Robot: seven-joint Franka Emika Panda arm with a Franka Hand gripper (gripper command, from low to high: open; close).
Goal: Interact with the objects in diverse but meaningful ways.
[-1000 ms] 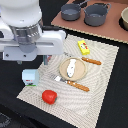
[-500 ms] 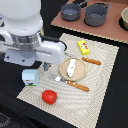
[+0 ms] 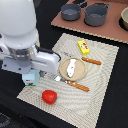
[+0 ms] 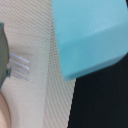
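from here i see the arm (image 3: 22, 47) bulking over the edge of the mat (image 3: 102, 75) at the exterior view's left, and its body hides all of the pincer but a fingertip, so i cannot tell whether the pincer is spread or pressed together. the wrist view shows just one finger, at its left edge.

the carton (image 3: 31, 77) peeks out just under the arm, sitting at the mat's edge. in the wrist view it fills much of the frame as a light blue block (image 4: 87, 35), lying partly on the woven mat (image 4: 45, 95) and partly over the black table (image 4: 105, 100); it looks very close under the wrist.

the tomato (image 3: 49, 96) rests on the mat, near the carton and a little toward the camera. the plate (image 3: 73, 69) lies beyond the arm toward the exterior view's right, with the tube (image 3: 71, 66) on it. the fork (image 3: 75, 85) lies just beside the plate's near rim; its tines (image 4: 19, 66) show in the wrist view near the carton. the knife (image 3: 91, 61) lies at the plate's far side. the packet (image 3: 83, 47) lies farther off, well apart from the carton. two pots (image 3: 84, 12) stand on a board well beyond the mat.
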